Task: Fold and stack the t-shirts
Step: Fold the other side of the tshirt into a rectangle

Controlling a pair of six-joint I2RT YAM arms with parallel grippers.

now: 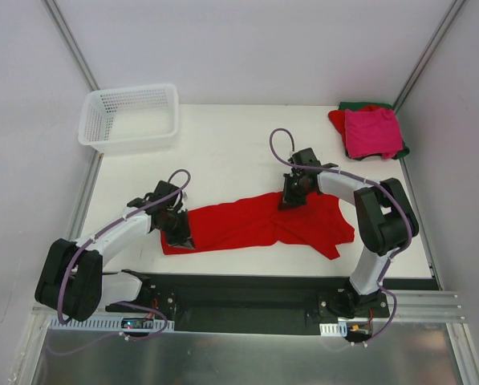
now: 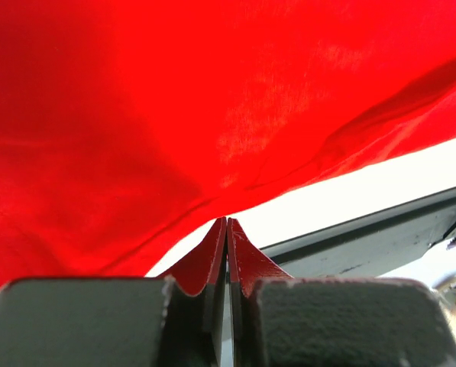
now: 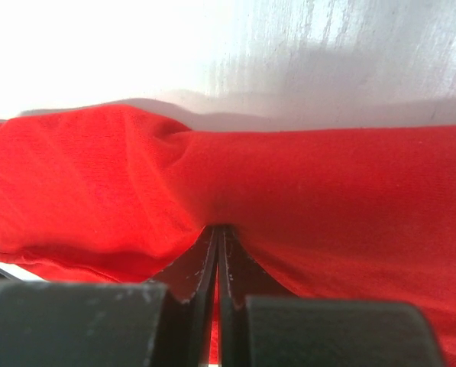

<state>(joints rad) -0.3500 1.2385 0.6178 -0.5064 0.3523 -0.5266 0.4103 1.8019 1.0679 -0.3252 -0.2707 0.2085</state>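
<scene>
1. A bright red t-shirt of soft knit cloth lies spread sideways and rumpled on the smooth white table. Its edges are wavy and a sleeve flap juts out at its right end.
2. The left gripper sits at this shirt's left end, its black fingers pressed together on a pinch of the cloth. In the left wrist view the fabric drapes away from the tips in broad, soft folds.
3. The right gripper sits on the shirt's far edge, right of its middle. It too is clamped on a fold, which puckers at the tips.
4. Beyond the shirt's left end, well apart, stands a rectangular white plastic mesh basket.
5. Beyond the shirt's right end lies a folded pile. A magenta-pink t-shirt is on top, a second red t-shirt peeks out below it, and a dark green t-shirt is underneath.
</scene>
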